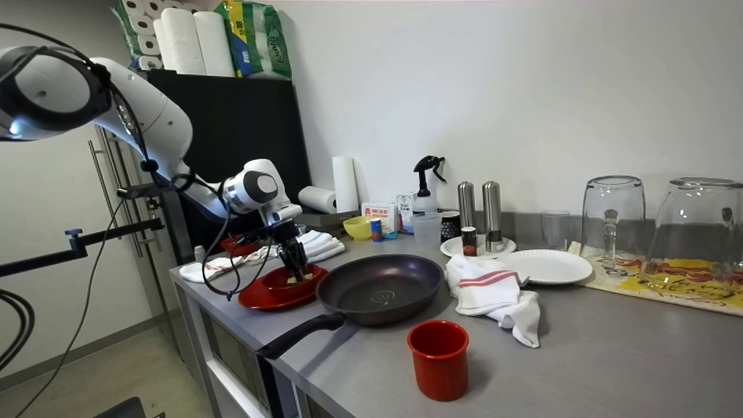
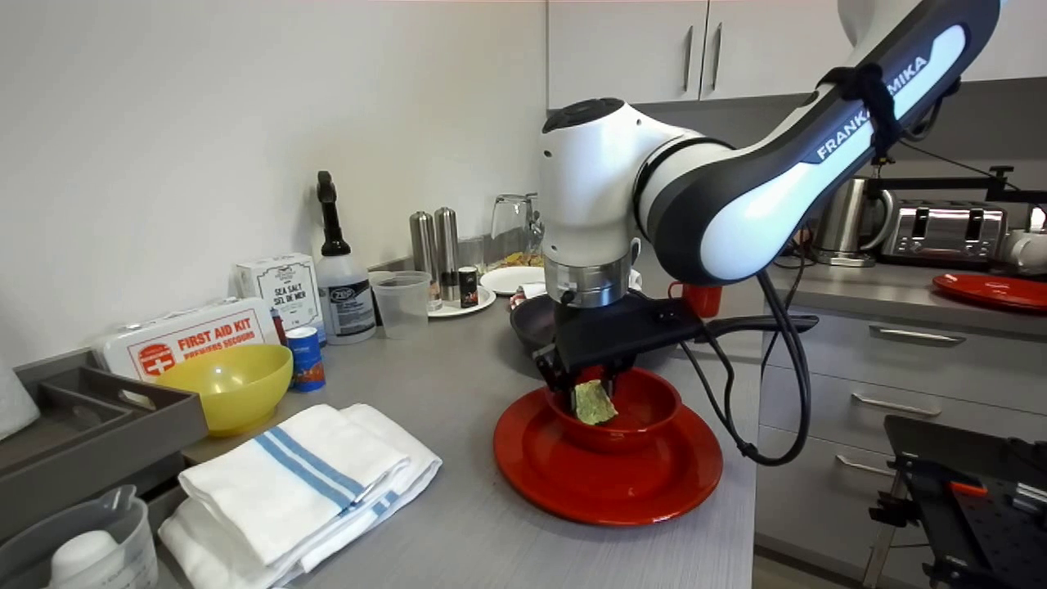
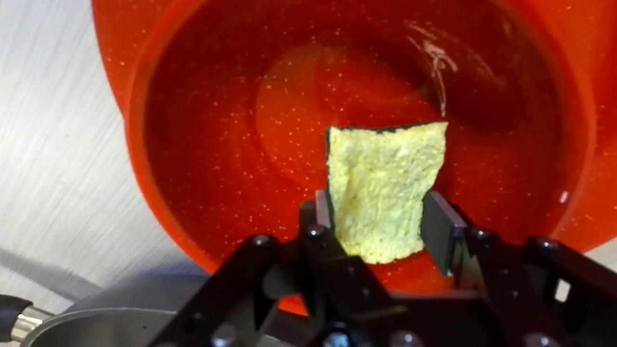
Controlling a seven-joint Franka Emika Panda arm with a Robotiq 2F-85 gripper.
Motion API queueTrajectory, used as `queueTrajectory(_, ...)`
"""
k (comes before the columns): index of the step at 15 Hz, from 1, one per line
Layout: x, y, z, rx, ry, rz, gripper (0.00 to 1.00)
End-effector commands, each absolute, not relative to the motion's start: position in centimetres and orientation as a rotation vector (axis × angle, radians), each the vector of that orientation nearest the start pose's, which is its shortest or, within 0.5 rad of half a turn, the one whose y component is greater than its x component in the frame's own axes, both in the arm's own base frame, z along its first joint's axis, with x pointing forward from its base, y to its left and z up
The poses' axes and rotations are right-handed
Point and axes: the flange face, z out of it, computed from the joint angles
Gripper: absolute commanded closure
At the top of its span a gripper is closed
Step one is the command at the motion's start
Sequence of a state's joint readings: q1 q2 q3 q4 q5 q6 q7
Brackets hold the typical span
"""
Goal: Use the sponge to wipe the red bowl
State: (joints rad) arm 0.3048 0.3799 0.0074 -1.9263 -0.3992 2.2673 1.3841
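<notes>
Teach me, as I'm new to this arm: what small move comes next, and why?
Probably sweep the sponge across the red bowl toward the pale streaks, possibly glare: the end effector grips it inside the bowl, and the streaks lie uncovered.

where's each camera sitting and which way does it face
An exterior view: above the counter by the red cup, facing obliquely toward the wall; arm and gripper show.
An exterior view: by the blue-striped towels, facing along the counter over the red bowl; arm and gripper show.
Wrist view: behind the fingers, facing down into the bowl; only the gripper shows, clamping the sponge.
Both exterior views share the bowl, red plate and frying pan, from roughly opposite ends.
</notes>
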Motion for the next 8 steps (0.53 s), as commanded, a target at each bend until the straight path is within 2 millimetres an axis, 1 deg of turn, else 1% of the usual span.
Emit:
queueTrajectory(1, 58.5, 19.7, 30.5, -3.006, 1.271, -0.383, 0.77)
queueTrajectory(5, 58.2, 21.3, 31.6, -2.925, 1.209, -0.301, 0.77)
queueTrajectory(8, 58.1, 22.0, 32.1, -2.882, 1.193, -0.223, 0.77)
